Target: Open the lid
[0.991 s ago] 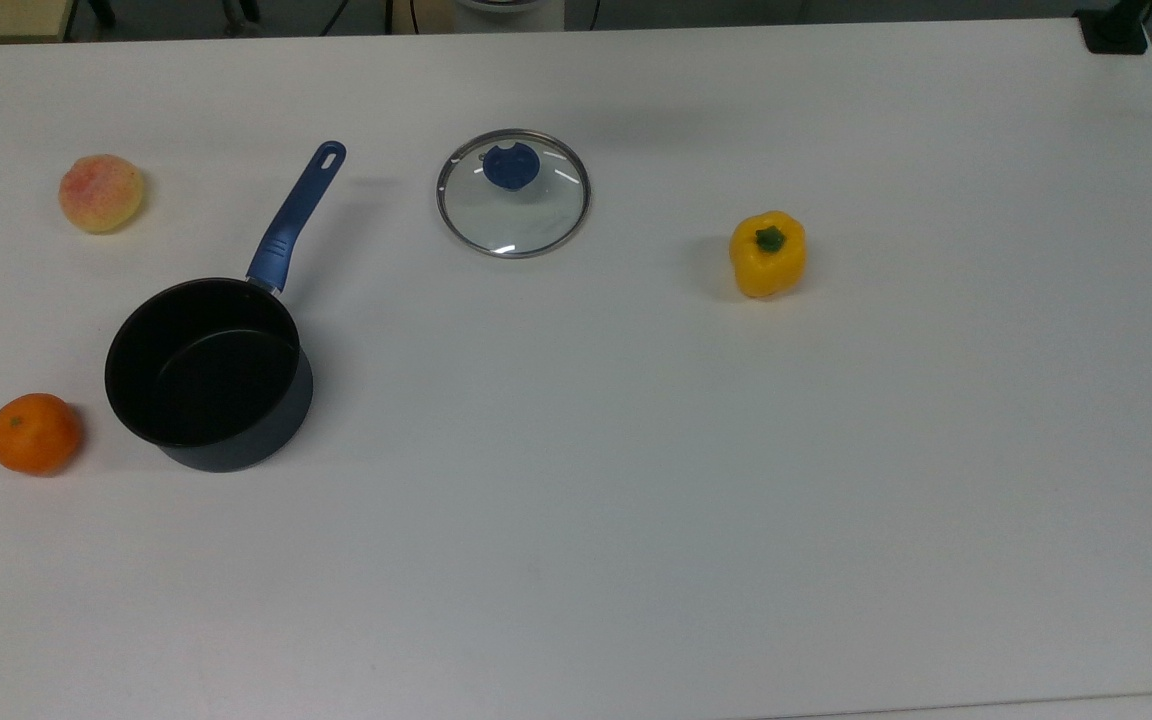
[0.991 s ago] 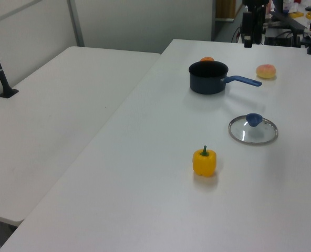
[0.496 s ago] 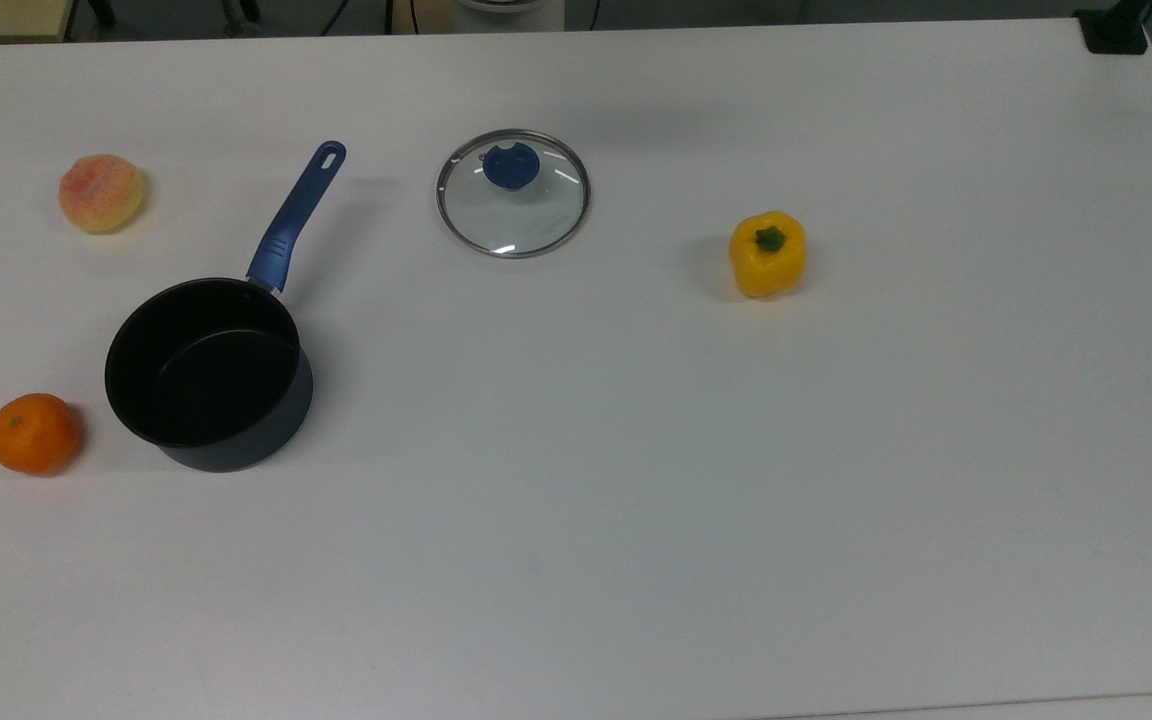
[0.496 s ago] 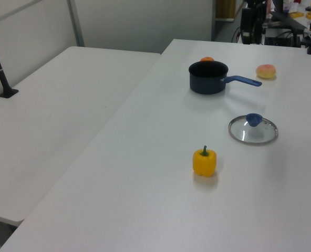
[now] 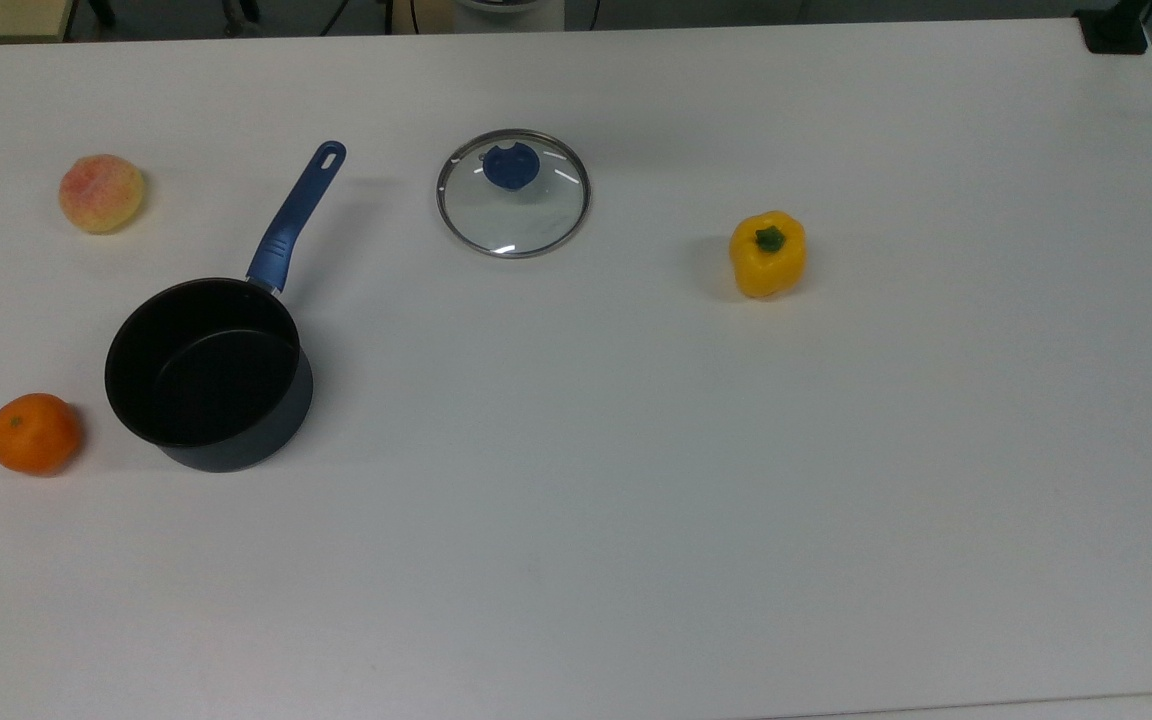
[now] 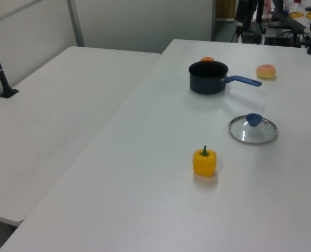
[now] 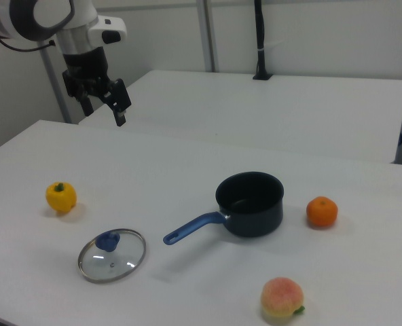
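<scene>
A: Step in hand, as I judge it: none left but the retreat. The lid (image 7: pixel 112 255) lies flat on the desk (image 5: pixel 636 480), knob (image 7: pixel 108 240) up, well apart from the saucepan (image 7: pixel 250 202).

B: Where on the desk?

A: Right view, near edge, toward the right view's left corner. In the top view it sits near the far edge, about midway along. Pepper (image 7: pixel 61 197) beyond it on the right view's left; peach (image 7: pixel 282 299) at the near edge on the right view's right.

B: And doing it well?

A: Keep the tool (image 7: pixel 104 94) high and clear of the glass. It hangs above the far left corner in the right view, fingers (image 7: pixel 121 100) parted fairly wide, holding nothing. If a regrasp were called for, I'd come straight down over the blue knob and close on that; the thin metal rim lies flush to the desk and offers no purchase.

B: Containers?

A: One. Black pan, open, nothing inside that I can see. Blue handle (image 7: pixel 193 228) points toward the lid. Orange (image 7: pixel 322 211) just beside the pan wall, apart from it.
</scene>
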`<state>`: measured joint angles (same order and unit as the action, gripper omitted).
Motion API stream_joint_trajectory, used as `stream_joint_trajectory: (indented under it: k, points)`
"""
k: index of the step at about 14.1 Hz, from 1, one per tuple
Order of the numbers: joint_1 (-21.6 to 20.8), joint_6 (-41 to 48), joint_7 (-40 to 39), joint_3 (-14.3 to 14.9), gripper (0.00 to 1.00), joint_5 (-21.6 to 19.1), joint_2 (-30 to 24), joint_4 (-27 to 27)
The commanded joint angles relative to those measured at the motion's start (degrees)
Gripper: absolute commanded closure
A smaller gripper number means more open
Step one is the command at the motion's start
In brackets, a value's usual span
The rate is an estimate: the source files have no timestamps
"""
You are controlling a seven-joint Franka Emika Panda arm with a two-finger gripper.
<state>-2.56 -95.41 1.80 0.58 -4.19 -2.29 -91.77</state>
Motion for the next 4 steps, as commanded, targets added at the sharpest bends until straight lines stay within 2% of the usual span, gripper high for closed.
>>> stream_joint_trajectory:
  k: [1,4]
  points:
    - [-1.57,-1.36,-1.1,1.09,0.0,1.12,-0.44,-1.13]
    - [-1.65,-1.36,-0.57,0.91,0.0,1.03,-0.44,-1.22]
